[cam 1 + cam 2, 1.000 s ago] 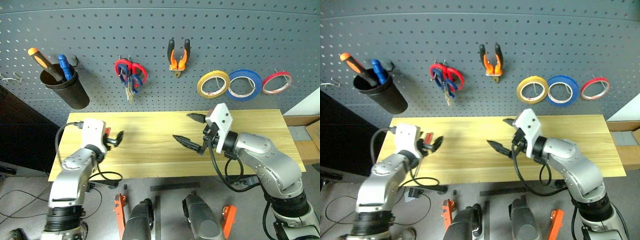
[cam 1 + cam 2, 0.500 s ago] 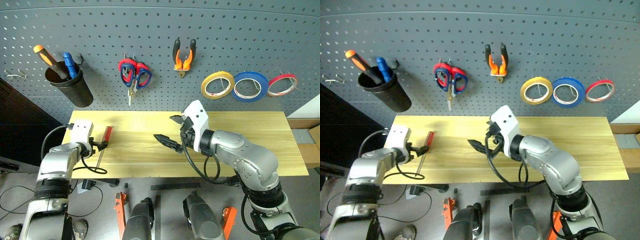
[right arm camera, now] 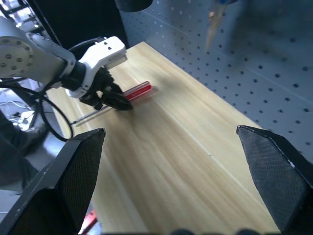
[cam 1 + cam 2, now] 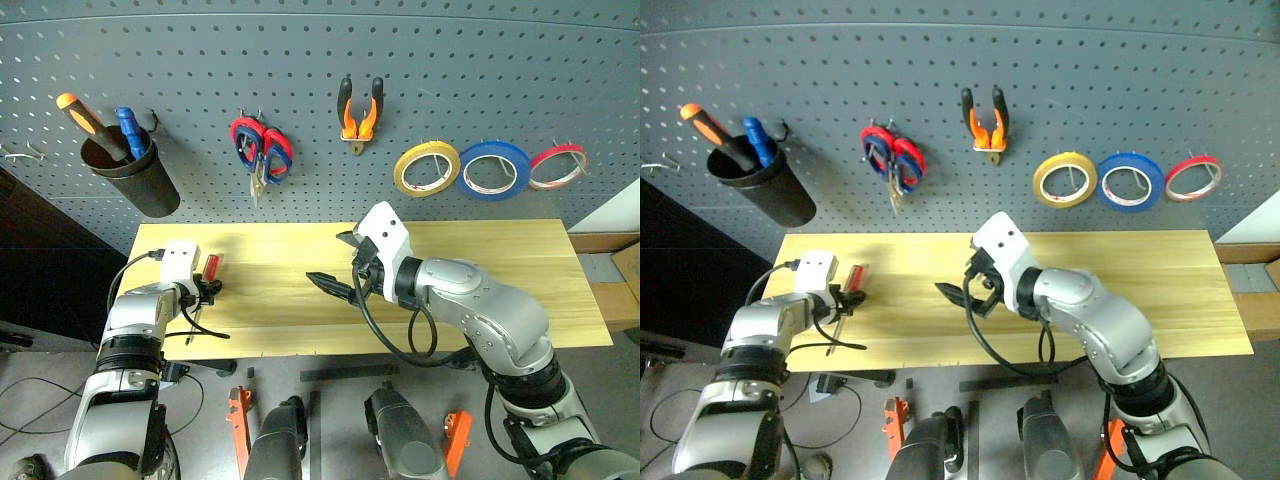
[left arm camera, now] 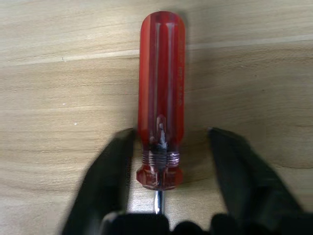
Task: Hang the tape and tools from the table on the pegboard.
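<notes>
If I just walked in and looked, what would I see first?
Probably the big dark grey pegboard full of colourful things: three tape rings in yellow, blue and red on its right, orange-handled pliers in the middle, scissors with red and blue handles beside them. Then the light yellow wooden table, where the left gripper straddles a slim red-handled screwdriver lying near the table's left end.

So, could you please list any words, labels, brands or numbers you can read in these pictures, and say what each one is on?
No readable text anywhere.
Red screwdriver handle: faint moulded marks along it, too blurred to read.
Tape rolls, pliers, scissors and black cup on the pegboard: no lettering visible.
</notes>
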`<action>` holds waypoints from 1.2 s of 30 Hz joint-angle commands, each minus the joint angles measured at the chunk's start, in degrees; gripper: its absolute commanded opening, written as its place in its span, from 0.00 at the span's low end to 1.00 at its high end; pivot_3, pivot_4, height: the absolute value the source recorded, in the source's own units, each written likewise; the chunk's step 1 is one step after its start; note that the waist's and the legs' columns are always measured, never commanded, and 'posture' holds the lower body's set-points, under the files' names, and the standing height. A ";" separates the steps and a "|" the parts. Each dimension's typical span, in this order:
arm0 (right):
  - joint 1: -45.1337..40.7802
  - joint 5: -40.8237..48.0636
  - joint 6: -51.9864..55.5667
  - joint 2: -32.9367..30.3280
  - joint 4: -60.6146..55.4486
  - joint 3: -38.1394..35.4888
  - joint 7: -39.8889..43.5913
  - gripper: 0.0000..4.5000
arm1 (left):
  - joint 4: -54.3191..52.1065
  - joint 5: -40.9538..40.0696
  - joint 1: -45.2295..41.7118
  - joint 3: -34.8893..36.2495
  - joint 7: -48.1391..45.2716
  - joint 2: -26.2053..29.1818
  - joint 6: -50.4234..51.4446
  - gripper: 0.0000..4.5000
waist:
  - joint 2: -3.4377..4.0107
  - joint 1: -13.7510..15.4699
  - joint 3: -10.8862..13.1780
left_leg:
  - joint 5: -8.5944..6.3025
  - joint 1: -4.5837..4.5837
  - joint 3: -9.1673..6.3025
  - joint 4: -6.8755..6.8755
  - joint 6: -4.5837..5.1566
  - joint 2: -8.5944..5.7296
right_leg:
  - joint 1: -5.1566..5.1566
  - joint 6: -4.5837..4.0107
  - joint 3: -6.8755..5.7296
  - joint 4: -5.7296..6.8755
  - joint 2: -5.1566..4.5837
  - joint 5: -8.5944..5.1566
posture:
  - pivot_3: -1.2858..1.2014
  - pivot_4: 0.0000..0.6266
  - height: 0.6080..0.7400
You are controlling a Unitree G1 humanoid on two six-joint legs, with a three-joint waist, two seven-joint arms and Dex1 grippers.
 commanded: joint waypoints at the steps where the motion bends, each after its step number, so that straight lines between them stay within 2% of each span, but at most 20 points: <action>1: -0.68 -0.87 -1.86 -0.74 -0.97 -0.37 0.80 1.00 | 0.91 0.51 1.38 1.24 0.97 0.12 -2.02 0.17 | 0.00 -0.10 0.00 | 0.00 0.00 0.00 0.00 0.00 0.00 | 0.00 0.00 0.00 0.01 0.00 0.00 | 0.41 0.49 1.00; 3: -0.24 -0.90 -2.08 -1.30 -1.32 -0.95 1.23 1.00 | -4.97 -0.06 3.94 2.21 1.44 -0.66 -5.53 0.17 | 0.00 -0.40 0.00 | 0.00 0.00 0.00 0.00 0.00 0.01 | 0.00 0.00 0.01 0.00 0.00 0.00 | 0.41 0.48 1.00; 7: 0.88 0.23 -6.14 -1.76 -2.59 -3.11 3.67 1.00 | -23.23 -2.03 13.71 4.33 0.62 -3.38 -14.15 0.17 | -0.02 -0.87 0.01 | -0.02 -0.06 0.00 -0.03 -0.04 0.01 | -0.01 -0.01 0.06 -0.08 -0.05 0.00 | 0.41 0.47 1.00; 12: 2.64 1.21 -14.18 -2.73 -4.11 -4.53 9.18 1.00 | -42.98 -0.11 26.37 3.50 1.95 -5.49 -22.11 0.17 | -0.03 -0.82 0.01 | -0.06 -0.10 0.03 -0.10 -0.07 0.11 | -0.05 -0.01 0.05 -0.14 -0.02 0.01 | 0.42 0.45 1.00; 15: 3.10 3.70 -15.65 -3.67 -4.43 -6.51 12.34 1.00 | -51.79 2.43 28.99 2.40 3.73 -6.52 -27.25 0.17 | -0.03 -0.49 0.01 | -0.06 -0.10 0.06 -0.06 -0.07 0.11 | -0.03 -0.01 0.07 -0.13 -0.02 0.01 | 0.43 0.44 1.00; 18: 2.75 5.68 -16.14 -5.06 -3.64 -8.19 14.73 1.00 | -55.47 3.21 24.86 3.14 6.76 -8.09 -27.97 0.17 | -0.07 0.70 -0.01 | -0.06 -0.08 0.05 0.00 -0.07 0.11 | 0.02 -0.12 0.01 -0.12 -0.01 0.08 | 0.44 0.42 1.00; 23: -0.10 5.09 -18.59 -6.33 -0.11 -8.71 17.07 1.00 | -55.10 2.05 10.78 6.06 10.02 -7.69 -27.30 0.17 | -0.11 2.15 -0.04 | -0.03 -0.05 -0.01 0.09 -0.09 0.12 | 0.04 -0.10 -0.13 -0.03 0.07 0.19 | 0.44 0.40 1.00; 30: -2.46 4.72 -20.68 -5.89 3.01 -9.00 17.20 1.00 | -51.70 -2.99 -6.75 9.76 12.52 -7.95 -25.17 0.17 | -0.20 2.10 -0.11 | 0.05 -0.18 0.22 0.05 -0.23 0.12 | -0.17 -0.06 -0.22 -0.11 0.06 0.21 | 0.44 0.37 1.00; 36: -2.57 4.88 -20.88 -6.31 3.26 -9.09 17.40 1.00 | -49.66 -3.98 -13.95 13.16 14.65 -5.07 -24.01 0.17 | -0.24 1.76 -0.13 | 0.07 -0.17 0.37 -0.01 -0.27 0.13 | -0.20 -0.06 -0.17 -0.17 0.03 0.21 | 0.44 0.37 1.00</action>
